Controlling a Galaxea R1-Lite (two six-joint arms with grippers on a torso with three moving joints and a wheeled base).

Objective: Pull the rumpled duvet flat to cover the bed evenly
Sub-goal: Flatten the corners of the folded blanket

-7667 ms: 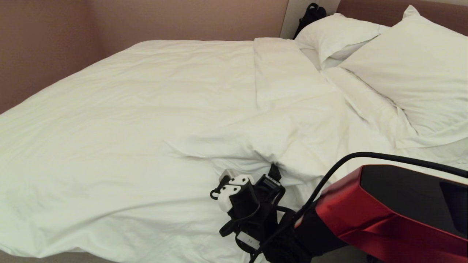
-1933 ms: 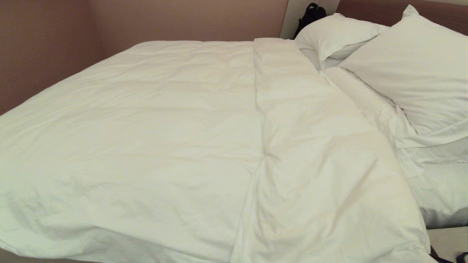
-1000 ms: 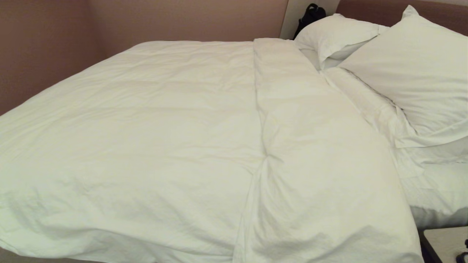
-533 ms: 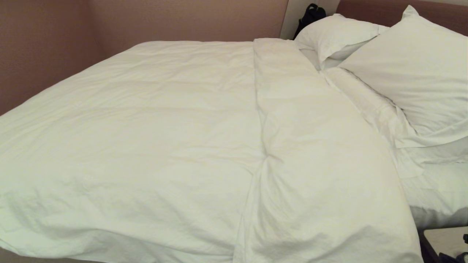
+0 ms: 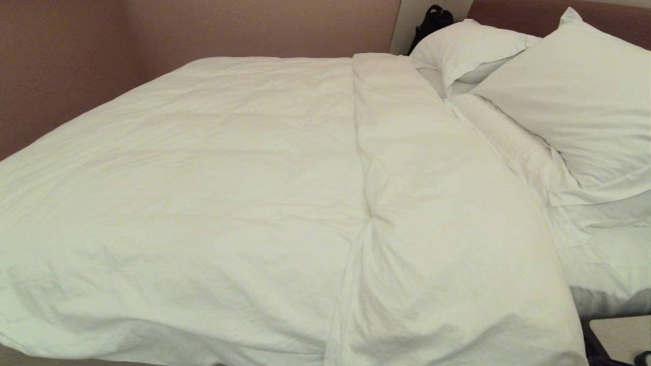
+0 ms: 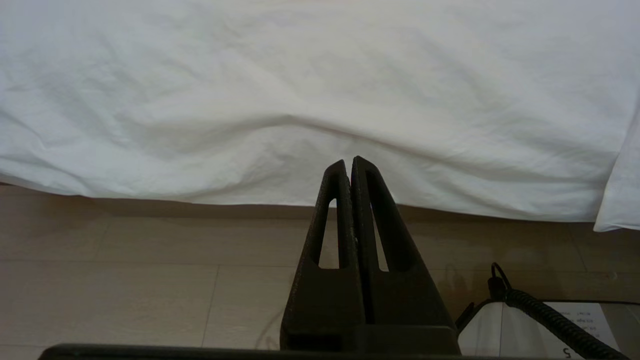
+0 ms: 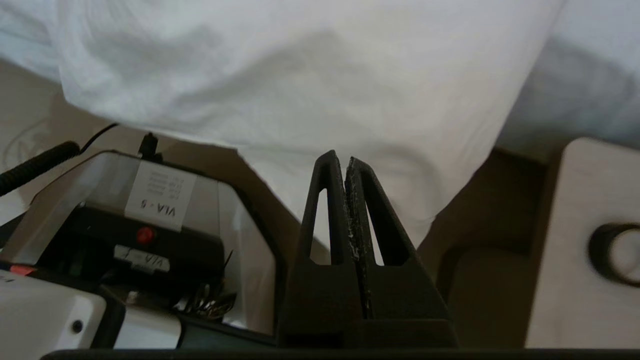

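The puffy white creased duvet [image 5: 244, 193] lies spread over the wide low bed [image 5: 610, 284] beside brownish walls [image 5: 203, 25]. Both black grippers, left [image 6: 350, 165] and right [image 7: 338, 161], are closed and empty above the pale tiled floor [image 6: 150, 275].

You see the duvet [image 5: 244, 193], thick, white and lightly creased, spread over nearly the whole bed [image 5: 618, 300]. 1 long fold line runs from the headboard end down to your near edge. Its near hem drapes over the bedside, hanging just above the floor.
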